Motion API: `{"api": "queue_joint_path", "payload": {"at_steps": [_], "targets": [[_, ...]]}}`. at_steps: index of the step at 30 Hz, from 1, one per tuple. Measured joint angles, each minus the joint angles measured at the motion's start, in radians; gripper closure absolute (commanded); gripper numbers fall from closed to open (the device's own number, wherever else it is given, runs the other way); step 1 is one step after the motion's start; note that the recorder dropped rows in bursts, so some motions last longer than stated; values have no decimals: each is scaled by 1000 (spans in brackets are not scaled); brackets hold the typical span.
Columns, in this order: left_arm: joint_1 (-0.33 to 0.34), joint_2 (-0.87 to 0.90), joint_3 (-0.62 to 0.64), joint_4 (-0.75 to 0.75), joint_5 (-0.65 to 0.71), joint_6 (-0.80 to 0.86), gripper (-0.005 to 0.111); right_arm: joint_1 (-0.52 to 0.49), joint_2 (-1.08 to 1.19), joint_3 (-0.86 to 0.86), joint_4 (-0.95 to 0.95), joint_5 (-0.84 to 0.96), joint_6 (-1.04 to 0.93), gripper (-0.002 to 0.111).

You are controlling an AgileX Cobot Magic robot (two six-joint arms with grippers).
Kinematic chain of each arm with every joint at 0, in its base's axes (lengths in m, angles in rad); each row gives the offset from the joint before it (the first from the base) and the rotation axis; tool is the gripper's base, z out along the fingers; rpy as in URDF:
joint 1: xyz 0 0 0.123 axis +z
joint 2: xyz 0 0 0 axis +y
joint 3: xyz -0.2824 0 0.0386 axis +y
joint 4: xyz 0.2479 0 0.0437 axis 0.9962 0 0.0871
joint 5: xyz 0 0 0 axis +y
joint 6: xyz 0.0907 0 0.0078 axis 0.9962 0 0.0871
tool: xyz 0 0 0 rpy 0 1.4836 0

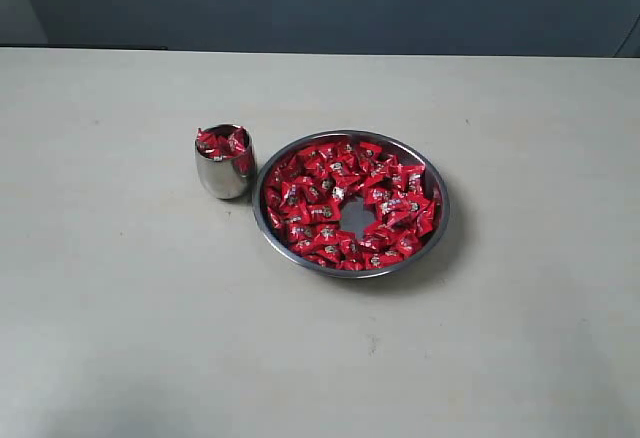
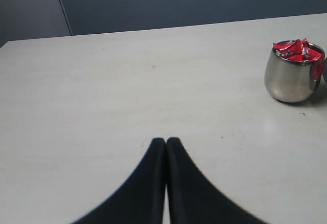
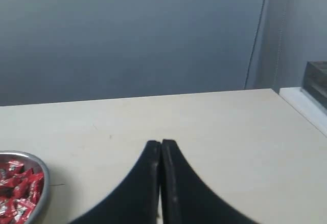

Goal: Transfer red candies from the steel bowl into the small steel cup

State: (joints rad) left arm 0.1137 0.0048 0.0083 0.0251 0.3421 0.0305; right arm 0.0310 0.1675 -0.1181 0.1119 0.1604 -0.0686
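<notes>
- Starting with your grippers: left gripper (image 2: 166,142) and right gripper (image 3: 161,144), both pinched closed, empty, above bare table (image 2: 102,91).
- Small steel cup (image 1: 224,170): upright, just beside the steel bowl (image 1: 357,216), heaped to its rim.
- Red candies (image 1: 330,193): many lie in the bowl.
- Status: cup looks full; you likely have little left to add.

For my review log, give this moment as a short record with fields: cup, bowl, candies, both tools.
cup: small steel cup, upright, filled to the rim with red candies, close beside the bowl
bowl: steel bowl, many candies left, bare patch near centre
left tool: shut, empty, over the table, short of the cup
right tool: shut, empty, apart from the bowl
</notes>
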Motion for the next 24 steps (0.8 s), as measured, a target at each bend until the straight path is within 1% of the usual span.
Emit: {"api": "queue_joint_path", "payload": {"at_steps": [6, 10, 19, 24], "targets": [[0, 0, 0, 0, 0, 0, 106, -61, -117, 72, -3, 9, 0, 108], [0, 0, 0, 0, 0, 0, 106, -76, -158, 108, -10, 35, 0, 108], [0, 0, 0, 0, 0, 0, 106, -75, -161, 114, -24, 152, 0, 108], [0, 0, 0, 0, 0, 0, 106, -35, -161, 114, -24, 161, 0, 108]]}}
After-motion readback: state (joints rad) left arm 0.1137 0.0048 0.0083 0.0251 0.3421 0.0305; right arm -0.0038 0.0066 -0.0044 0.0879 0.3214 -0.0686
